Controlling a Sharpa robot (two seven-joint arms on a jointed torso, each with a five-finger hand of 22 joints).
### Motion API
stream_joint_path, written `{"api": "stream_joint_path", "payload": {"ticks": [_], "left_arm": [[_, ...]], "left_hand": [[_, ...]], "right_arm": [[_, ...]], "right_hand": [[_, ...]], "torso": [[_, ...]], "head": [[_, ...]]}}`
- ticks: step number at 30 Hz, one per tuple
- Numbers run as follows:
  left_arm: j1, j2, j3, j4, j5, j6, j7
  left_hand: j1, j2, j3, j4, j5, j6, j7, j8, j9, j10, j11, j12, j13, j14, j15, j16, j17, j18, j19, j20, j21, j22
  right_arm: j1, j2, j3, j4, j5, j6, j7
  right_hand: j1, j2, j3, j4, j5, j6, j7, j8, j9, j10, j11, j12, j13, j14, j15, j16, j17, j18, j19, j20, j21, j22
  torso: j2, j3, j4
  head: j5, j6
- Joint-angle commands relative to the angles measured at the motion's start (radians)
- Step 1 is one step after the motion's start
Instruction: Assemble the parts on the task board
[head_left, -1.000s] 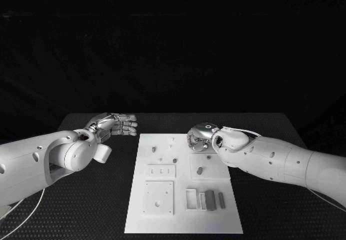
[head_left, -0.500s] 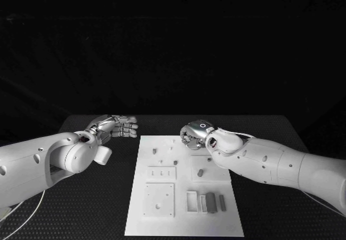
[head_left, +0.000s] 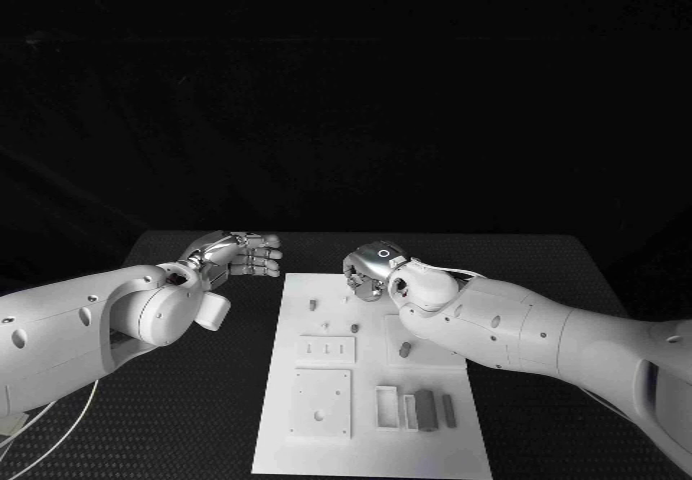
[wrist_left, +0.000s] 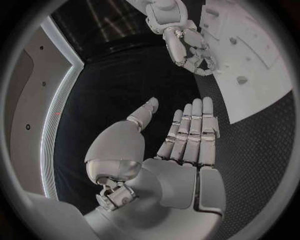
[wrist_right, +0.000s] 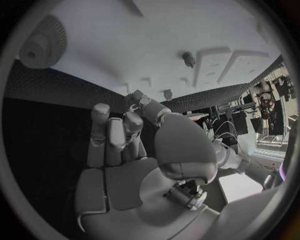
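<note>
The white task board (head_left: 325, 440) lies in the middle of the black table. Small grey parts stand on it: one peg (head_left: 313, 303) near its far left, one (head_left: 356, 326) in the middle, one (head_left: 405, 349) beside my right arm. Two grey blocks (head_left: 421, 410) lie beside white open trays near the front right. My right hand (head_left: 371, 270) hovers over the board's far edge with its fingers (wrist_right: 103, 132) curled and the thumb close to them; a held part cannot be made out. My left hand (head_left: 238, 252) is off the board's far left corner, its fingers (wrist_left: 190, 132) straight and empty.
Black table (head_left: 173, 410) surrounds the board on all sides. In the right wrist view the board (wrist_right: 150, 40) shows a peg (wrist_right: 188, 59) and raised square plates (wrist_right: 212, 65). The left wrist view shows my right hand (wrist_left: 187, 47) at the board's corner (wrist_left: 250, 60).
My right hand has moved left and away along the board's far edge. My left hand has stayed where it was. The camera has also shifted a little.
</note>
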Motion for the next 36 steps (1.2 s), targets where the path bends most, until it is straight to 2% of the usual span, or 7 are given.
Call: {"api": "stream_joint_path", "payload": {"ticks": [1,4,11,21,28,36], "left_arm": [[0.003,-0.001,0.001,0.005,-0.004,0.01,0.009],[0.004,0.001,0.001,0.005,-0.004,0.009,0.011],[0.012,-0.001,0.002,0.009,-0.006,0.008,0.01],[0.019,-0.004,0.002,0.013,-0.009,0.008,0.009],[0.021,-0.005,0.002,0.014,-0.01,0.008,0.009],[0.021,-0.005,0.002,0.013,-0.01,0.008,0.008]], "left_hand": [[0.012,-0.002,-0.007,0.001,-0.002,0.007,0.047,-0.005,-0.001,0.005,0.004,-0.005,-0.001,0.006,-0.001,-0.007,0.002,0.019,0.006,0.001,-0.004,-0.001],[0.012,-0.002,-0.007,0.0,-0.002,0.007,0.047,-0.005,-0.001,0.005,0.004,-0.006,-0.001,0.006,-0.001,-0.007,0.002,0.019,0.006,0.001,-0.004,-0.001],[0.012,-0.002,-0.007,0.0,-0.002,0.008,0.047,-0.006,-0.001,0.005,0.004,-0.006,-0.001,0.007,-0.001,-0.008,0.002,0.019,0.006,0.001,-0.005,-0.001],[0.012,-0.003,-0.007,0.0,-0.002,0.008,0.047,-0.006,-0.002,0.006,0.004,-0.007,-0.002,0.007,-0.001,-0.009,0.003,0.019,0.007,0.001,-0.005,-0.001],[0.012,-0.003,-0.008,0.001,-0.002,0.008,0.047,-0.007,-0.002,0.006,0.004,-0.007,-0.002,0.007,-0.001,-0.01,0.004,0.019,0.007,0.001,-0.005,-0.001],[0.012,-0.003,-0.008,0.001,-0.003,0.009,0.047,-0.007,-0.002,0.006,0.004,-0.008,-0.002,0.008,-0.001,-0.011,0.005,0.019,0.007,0.001,-0.006,-0.001]], "right_arm": [[0.0,0.013,0.0,-0.012,-0.035,0.016,-0.02],[0.0,0.024,0.0,-0.027,-0.036,0.016,-0.024],[-0.001,0.038,0.0,-0.044,-0.041,0.021,-0.025],[-0.001,0.041,0.0,-0.05,-0.045,0.032,-0.028],[-0.001,0.038,0.0,-0.051,-0.049,0.046,-0.034],[-0.001,0.039,0.0,-0.052,-0.056,0.059,-0.039]], "right_hand": [[0.0,-0.007,0.004,0.0,0.002,0.063,0.011,0.003,0.006,0.005,-0.001,-0.004,-0.001,0.013,-0.01,0.004,0.0,0.02,0.002,-0.008,0.006,0.019],[0.0,-0.007,0.005,0.0,0.002,0.063,0.011,0.003,0.006,0.005,-0.001,-0.004,-0.001,0.012,-0.01,0.004,-0.002,0.02,0.001,-0.008,0.006,0.019],[0.0,-0.007,0.006,0.0,0.002,0.063,0.011,0.002,0.005,0.006,-0.001,-0.005,-0.002,0.012,-0.01,0.003,-0.003,0.02,0.001,-0.008,0.006,0.018],[0.0,-0.007,0.007,-0.001,0.002,0.063,0.011,0.001,0.005,0.006,-0.001,-0.006,-0.002,0.012,-0.01,0.003,-0.003,0.02,0.001,-0.008,0.006,0.018],[-0.001,-0.007,0.008,-0.001,0.002,0.063,0.011,0.001,0.005,0.007,-0.001,-0.007,-0.003,0.012,-0.01,0.003,-0.005,0.02,0.001,-0.008,0.006,0.018],[-0.001,-0.007,0.008,-0.001,0.002,0.063,0.011,0.001,0.005,0.007,-0.001,-0.007,-0.003,0.012,-0.009,0.003,-0.006,0.02,0.001,-0.008,0.006,0.018]], "torso": [[0.001,-0.0015,0.0038],[0.002,-0.0019,0.0024],[0.006,-0.0034,0.0072],[0.01,-0.0053,0.0115],[0.009,-0.0055,0.0093],[0.01,-0.0049,0.009]], "head": [[-0.002,0.001],[-0.002,0.002],[-0.002,0.004],[-0.002,-0.001],[0.0,-0.005],[-0.001,-0.003]]}}
